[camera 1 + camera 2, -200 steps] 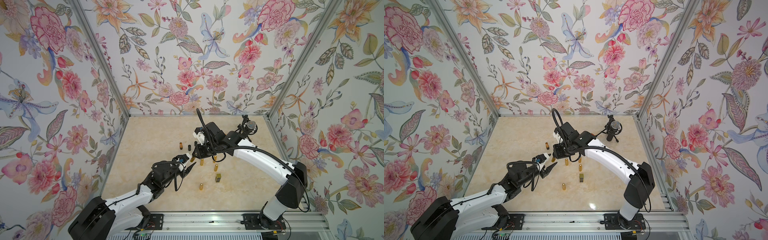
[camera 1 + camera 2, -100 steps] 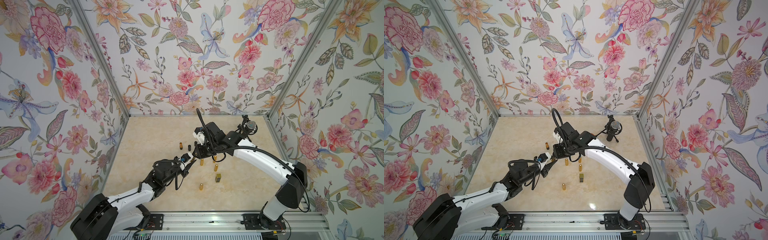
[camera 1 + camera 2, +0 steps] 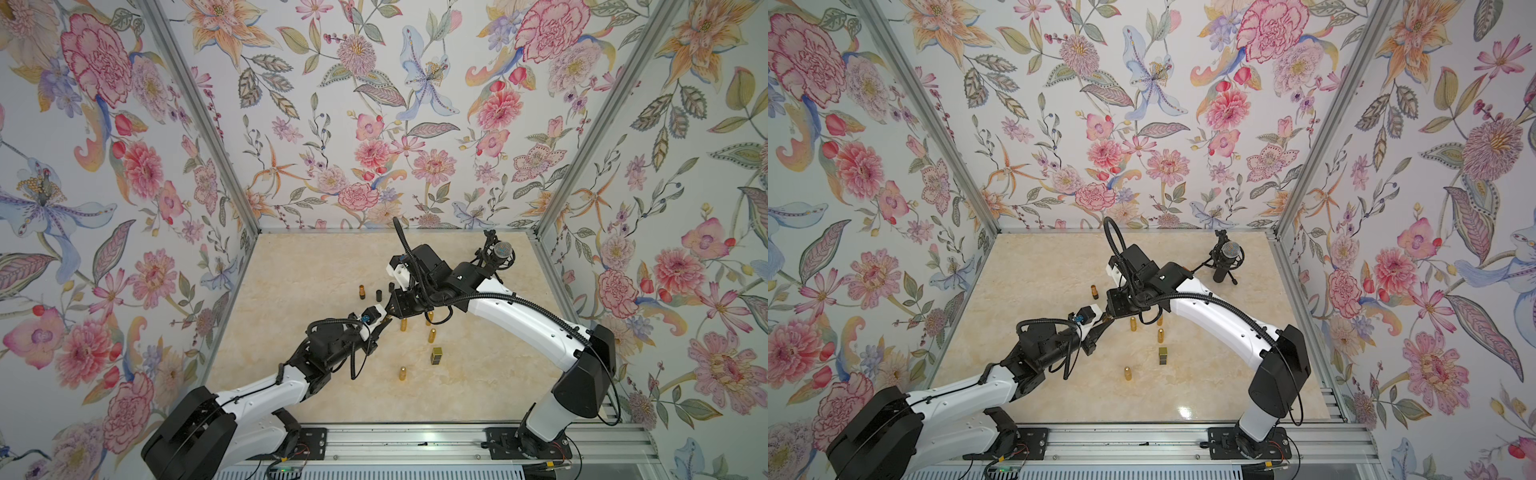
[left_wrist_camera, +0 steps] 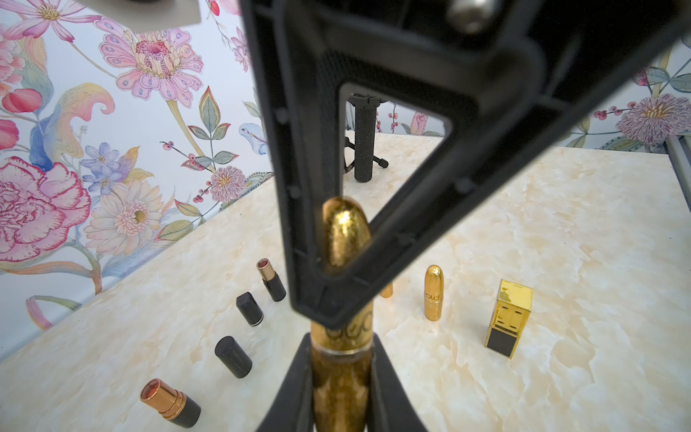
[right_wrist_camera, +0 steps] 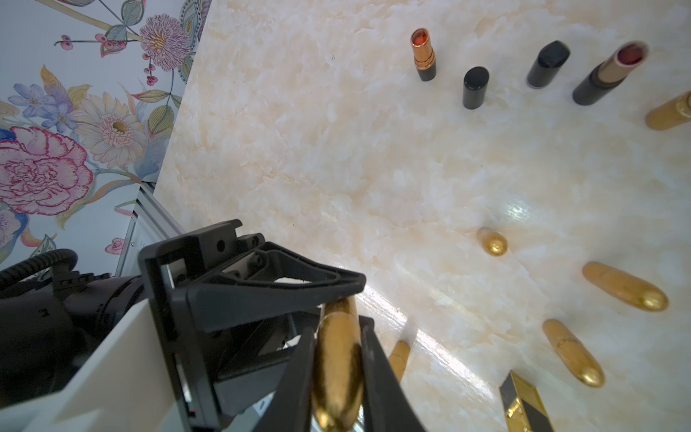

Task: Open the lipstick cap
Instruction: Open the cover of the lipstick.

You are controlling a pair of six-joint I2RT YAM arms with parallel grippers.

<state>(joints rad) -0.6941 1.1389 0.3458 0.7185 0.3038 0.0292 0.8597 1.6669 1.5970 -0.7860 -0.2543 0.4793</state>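
Note:
A gold bullet-shaped lipstick point(image 4: 342, 377) is held in the air between both grippers, above the marble table. My left gripper point(image 4: 342, 351) is shut on its darker lower body, just below the seam ring. My right gripper point(image 5: 337, 329) is shut on the rounded lipstick cap point(image 5: 338, 370); in the left wrist view the cap point(image 4: 346, 232) shows through that gripper's triangular finger point(image 4: 299, 224). In both top views the two grippers meet tip to tip, left gripper point(image 3: 379, 323) and right gripper point(image 3: 392, 311), and the lipstick is almost hidden between them. The cap sits closed on the body.
Other gold lipsticks point(image 3: 403, 325) point(image 3: 432, 335) point(image 3: 402, 373) and a square gold one point(image 3: 436, 356) stand on the table point(image 3: 316, 266) near the grippers. Opened lipsticks point(image 3: 362, 292) and black caps point(image 3: 378, 295) stand farther back. A microphone point(image 3: 500, 251) stands at the back right.
My left gripper has moved up to the lipstick in the right gripper and shut on its lower body. The right arm has stayed in place.

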